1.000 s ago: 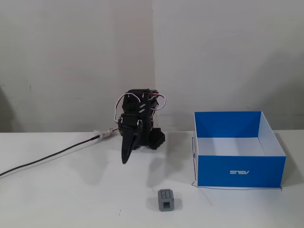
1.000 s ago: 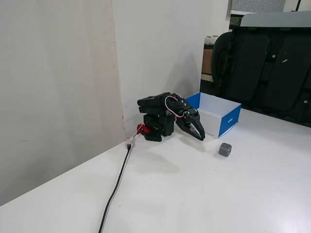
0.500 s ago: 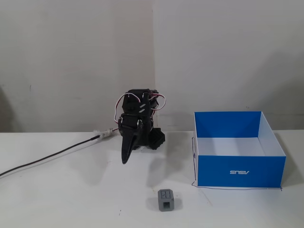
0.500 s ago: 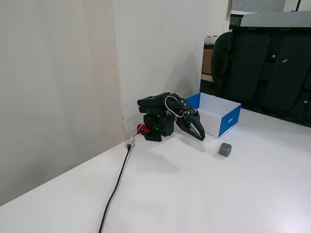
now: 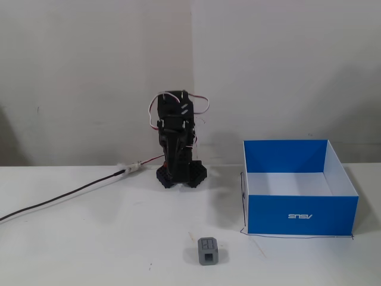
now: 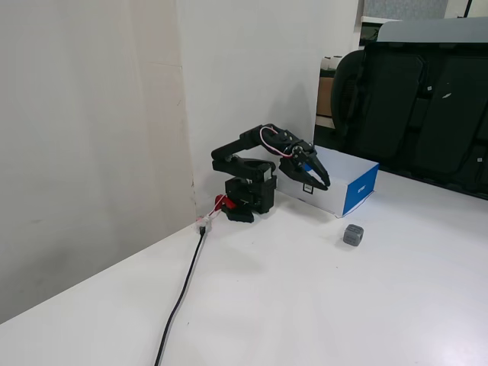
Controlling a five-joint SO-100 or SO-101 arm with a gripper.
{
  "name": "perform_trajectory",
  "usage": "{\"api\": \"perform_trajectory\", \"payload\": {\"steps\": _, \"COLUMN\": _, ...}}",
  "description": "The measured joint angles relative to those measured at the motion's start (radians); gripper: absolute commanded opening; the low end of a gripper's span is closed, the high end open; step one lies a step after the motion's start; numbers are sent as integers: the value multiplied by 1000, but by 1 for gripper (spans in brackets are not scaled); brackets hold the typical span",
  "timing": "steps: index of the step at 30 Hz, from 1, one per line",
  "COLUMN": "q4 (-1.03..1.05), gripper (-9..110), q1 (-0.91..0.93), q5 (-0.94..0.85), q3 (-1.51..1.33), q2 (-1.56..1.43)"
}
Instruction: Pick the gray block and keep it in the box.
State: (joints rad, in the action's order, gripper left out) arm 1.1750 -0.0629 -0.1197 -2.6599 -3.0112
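- Resting folded at the back edge of the white worktop (image 5: 89, 250), against the wall, my arm (image 6: 248, 149) sits low over its own base (image 5: 180, 174).
- My gripper (image 6: 319, 181) hangs just off the table surface in front of the base; in a fixed view the two black fingers (image 6: 309, 171) point down and away from the wall with no gap between them, clasping nothing.
- From the front, in a fixed view, the gripper (image 5: 177, 170) is lost against the dark body of the arm, so its jaws are not readable there.
- The gray block (image 5: 208, 251) lies alone on the bare table near the front edge, well apart from my gripper and out ahead of it, untouched.
- In a fixed view the same gray block (image 6: 353, 235) sits just off the near corner of the box (image 6: 358, 191), apart from it.
- The box (image 5: 300, 217) stands open toward the right side of the worktop in that front view, blue outside, white inside.
- A black cable (image 6: 183, 293) runs from my base along the table toward its left edge.
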Motion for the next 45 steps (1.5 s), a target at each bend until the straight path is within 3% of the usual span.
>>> {"api": "perform_trajectory", "payload": {"steps": 4, "q4": 6, "gripper": 14, "q1": -44, "q5": 0, "q3": 133, "q2": 187}}
{"api": "perform_trajectory", "payload": {"steps": 10, "q4": 15, "gripper": 17, "q1": -133, "q5": -3, "q3": 135, "q2": 212}}
{"api": "perform_trajectory", "payload": {"steps": 19, "q4": 46, "gripper": 24, "q1": -140, "q5": 8, "q3": 311, "q2": 695}}
{"api": "perform_trajectory", "payload": {"steps": 45, "q4": 63, "gripper": 30, "q1": -215, "q5": 48, "q3": 586, "q2": 1424}}
